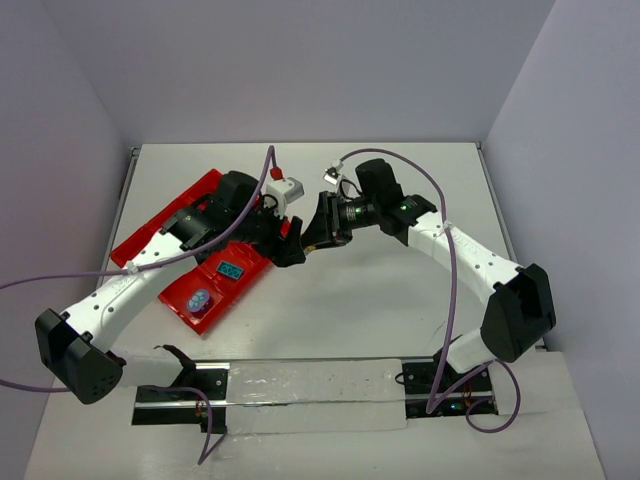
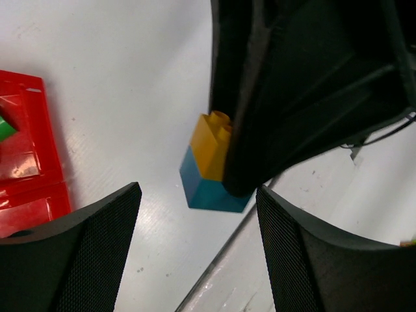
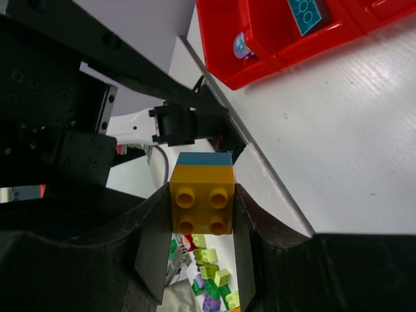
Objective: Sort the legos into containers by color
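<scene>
My right gripper is shut on a two-colour cube, a yellow brick stacked on a blue-teal one, and holds it above the table right of the red tray. In the right wrist view the gripper squeezes the yellow brick by its sides. My left gripper is open and empty just left of the cube. In the left wrist view the left gripper has the cube a little ahead of its spread fingers. A blue-teal brick lies in a tray compartment.
A green brick shows in the tray at the left edge of the left wrist view. A purple-blue item lies in the tray's nearest compartment. Several loose green and purple bricks show between my right fingers. A rail runs along the near edge.
</scene>
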